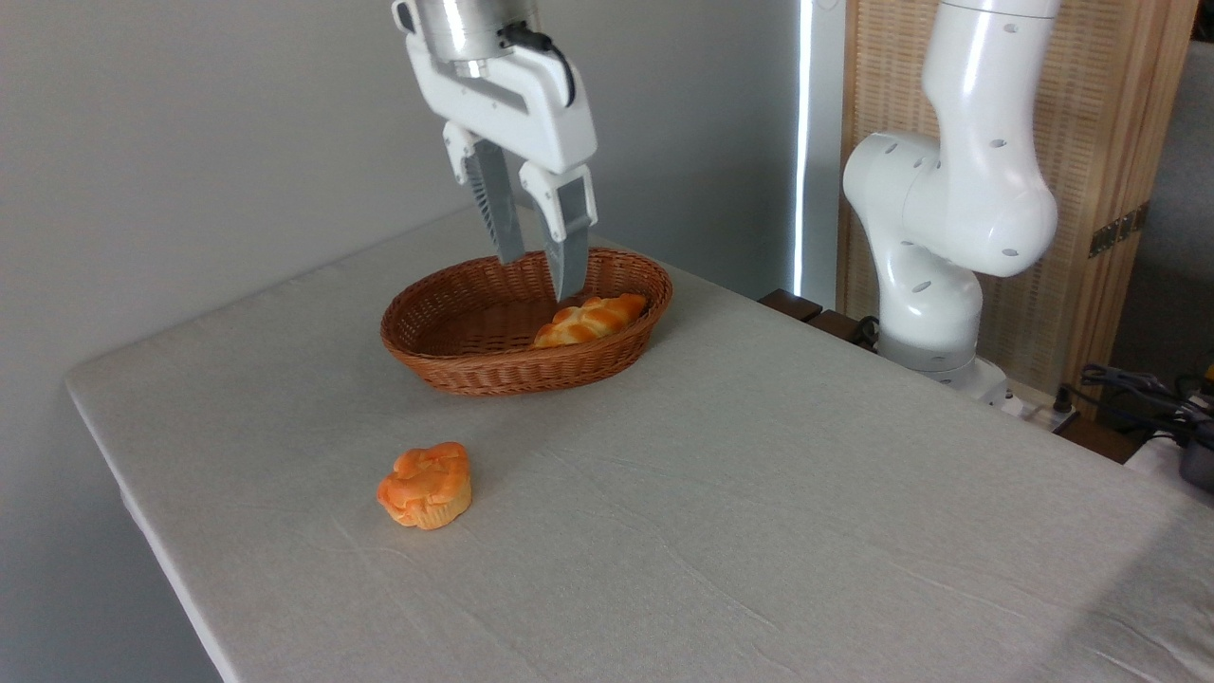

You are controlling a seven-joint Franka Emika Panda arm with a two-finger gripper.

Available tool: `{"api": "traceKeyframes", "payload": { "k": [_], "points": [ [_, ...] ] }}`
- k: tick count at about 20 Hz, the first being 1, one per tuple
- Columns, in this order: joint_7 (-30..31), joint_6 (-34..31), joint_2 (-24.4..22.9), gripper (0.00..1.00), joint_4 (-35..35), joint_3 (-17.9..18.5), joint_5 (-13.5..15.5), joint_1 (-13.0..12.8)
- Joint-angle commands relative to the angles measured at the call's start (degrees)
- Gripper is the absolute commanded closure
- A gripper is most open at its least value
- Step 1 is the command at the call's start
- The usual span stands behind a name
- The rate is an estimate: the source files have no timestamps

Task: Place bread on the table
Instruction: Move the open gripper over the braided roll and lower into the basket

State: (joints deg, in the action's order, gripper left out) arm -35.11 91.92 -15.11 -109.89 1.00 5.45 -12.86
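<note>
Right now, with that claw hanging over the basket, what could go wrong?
The bread lies against the wicker basket wall, so a finger of the open end effector might catch the rim or tip the basket. The braided loaf tapers, so it might slip out of a squeeze.

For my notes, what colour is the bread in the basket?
Golden-orange with paler bumps on the bread, clear in the fixed camera view.

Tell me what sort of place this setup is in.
Probably a robot lab or test room: a robot arm mounted beside a cloth-covered table, cables at the right edge, and staged props, a basket with bread.
</note>
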Motion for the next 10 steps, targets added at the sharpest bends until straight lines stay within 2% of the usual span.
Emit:
{"api": "traceKeyframes", "payload": {
  "k": [1, 5, 10],
  "points": [
    [0.83, 2.82, -7.74, 0.0, -10.34, 0.76, 4.21, -2.08],
    [1.01, 8.7, -8.53, 0.0, -15.78, 0.67, 5.0, -7.17],
    [1.01, 13.8, -10.11, 0.0, -21.31, 0.67, 5.88, -12.0]
  ]
}}
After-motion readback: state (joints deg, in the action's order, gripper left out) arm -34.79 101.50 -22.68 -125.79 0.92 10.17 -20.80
